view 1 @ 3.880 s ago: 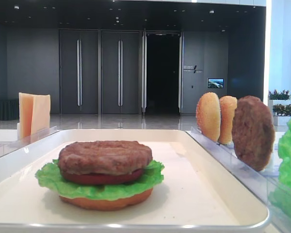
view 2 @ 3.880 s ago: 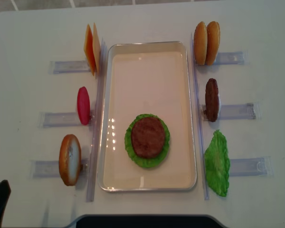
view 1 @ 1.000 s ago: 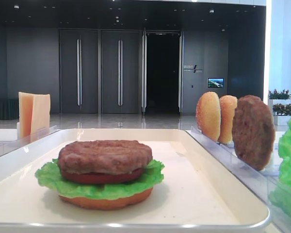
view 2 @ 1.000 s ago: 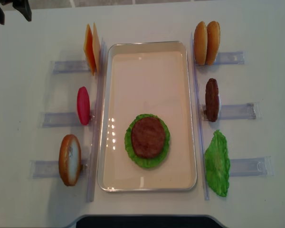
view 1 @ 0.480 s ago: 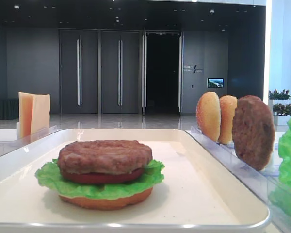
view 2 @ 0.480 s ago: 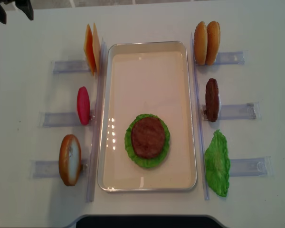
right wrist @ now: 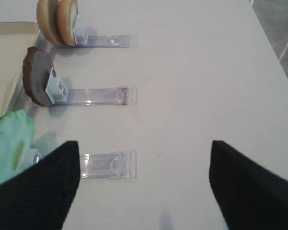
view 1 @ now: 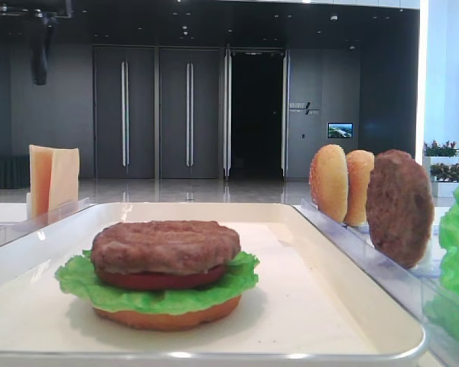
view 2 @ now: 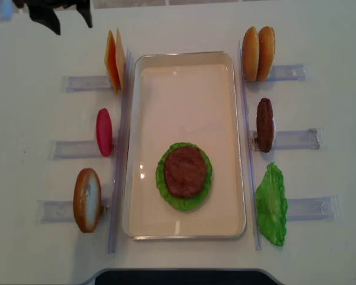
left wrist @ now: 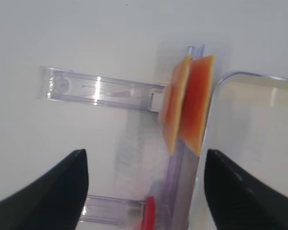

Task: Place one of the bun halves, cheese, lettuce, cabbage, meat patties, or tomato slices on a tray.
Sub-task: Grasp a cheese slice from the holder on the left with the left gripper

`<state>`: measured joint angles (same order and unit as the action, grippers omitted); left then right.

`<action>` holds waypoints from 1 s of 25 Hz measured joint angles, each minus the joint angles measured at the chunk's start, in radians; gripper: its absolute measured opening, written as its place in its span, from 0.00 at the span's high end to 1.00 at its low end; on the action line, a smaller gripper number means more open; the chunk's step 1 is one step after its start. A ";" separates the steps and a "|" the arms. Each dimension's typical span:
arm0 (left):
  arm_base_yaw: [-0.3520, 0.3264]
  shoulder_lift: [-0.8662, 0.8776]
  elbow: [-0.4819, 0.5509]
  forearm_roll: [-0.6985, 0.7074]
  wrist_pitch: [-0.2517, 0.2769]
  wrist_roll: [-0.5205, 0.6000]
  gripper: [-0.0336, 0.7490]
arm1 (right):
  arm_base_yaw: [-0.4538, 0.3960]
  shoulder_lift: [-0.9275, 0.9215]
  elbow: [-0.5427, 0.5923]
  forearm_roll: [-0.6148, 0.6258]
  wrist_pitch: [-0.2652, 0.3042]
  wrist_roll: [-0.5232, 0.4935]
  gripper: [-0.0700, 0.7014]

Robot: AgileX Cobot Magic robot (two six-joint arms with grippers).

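Two cheese (view 2: 114, 62) slices stand on edge in a clear rack left of the tray (view 2: 187, 55). My left gripper (view 2: 70, 24) hovers open, up and to the left of them. In the left wrist view the cheese (left wrist: 189, 108) lies ahead of the open left gripper (left wrist: 145, 158), with nothing between the fingers. On the tray sits a stack of patty (view 1: 166, 246), tomato slice, lettuce (view 1: 168, 294) and bottom bun. My right gripper (right wrist: 145, 148) stands open over bare table, right of the lettuce (right wrist: 9, 143) rack.
Clear racks line both sides of the tray. On the left are a tomato slice (view 2: 104, 132) and a bun half (view 2: 87, 199). On the right are two bun halves (view 2: 258, 53), a patty (view 2: 264, 124) and lettuce (view 2: 271, 203).
My left gripper has moved right along the far edge toward the cheese and now shows at the top left of the low view. Nothing else has moved.
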<state>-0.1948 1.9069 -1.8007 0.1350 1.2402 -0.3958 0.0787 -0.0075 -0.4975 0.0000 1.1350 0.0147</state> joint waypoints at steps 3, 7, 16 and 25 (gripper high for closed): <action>-0.053 0.033 -0.040 0.000 0.000 -0.034 0.23 | 0.000 0.000 0.000 0.000 0.000 0.000 0.19; -0.099 0.071 -0.096 -0.007 0.000 -0.073 0.23 | 0.000 0.000 0.000 0.000 0.000 0.000 0.19; -0.114 0.124 -0.118 -0.010 -0.001 -0.108 0.23 | 0.006 0.000 0.000 0.000 0.000 0.000 0.19; -0.114 0.178 -0.122 0.012 -0.001 -0.126 0.23 | 0.008 0.000 0.000 0.000 0.000 0.000 0.19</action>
<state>-0.3085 2.0848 -1.9223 0.1471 1.2393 -0.5222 0.0870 -0.0075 -0.4975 0.0000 1.1350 0.0147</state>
